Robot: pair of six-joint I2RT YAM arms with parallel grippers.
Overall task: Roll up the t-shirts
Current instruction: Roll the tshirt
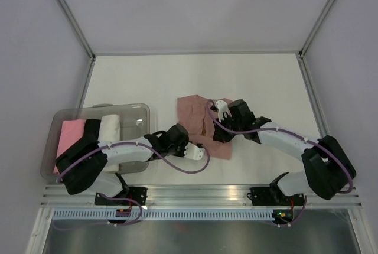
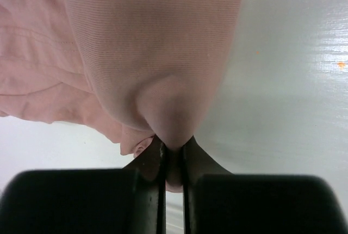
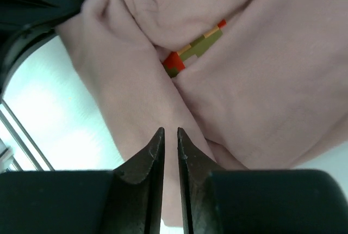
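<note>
The dusty pink t-shirt [image 1: 192, 112] lies folded in the middle of the table. Its near left edge is pinched as a fold in my left gripper [image 1: 199, 146], which is shut on it. In the left wrist view the cloth [image 2: 152, 54] bulges up from the shut left gripper [image 2: 173, 140]. My right gripper [image 1: 217, 134] hovers over the shirt's near right part. In the right wrist view its jaws [image 3: 169, 130] stand a narrow gap apart above the t-shirt [image 3: 261, 81] with nothing pinched between them. The small red and olive print [image 3: 193, 51] shows in a crease.
A clear plastic bin [image 1: 118, 106] stands at the left and holds a bright pink roll [image 1: 71, 136] and a white roll [image 1: 109, 127]. White walls enclose the table on three sides. A metal rail [image 1: 201, 192] runs along the near edge.
</note>
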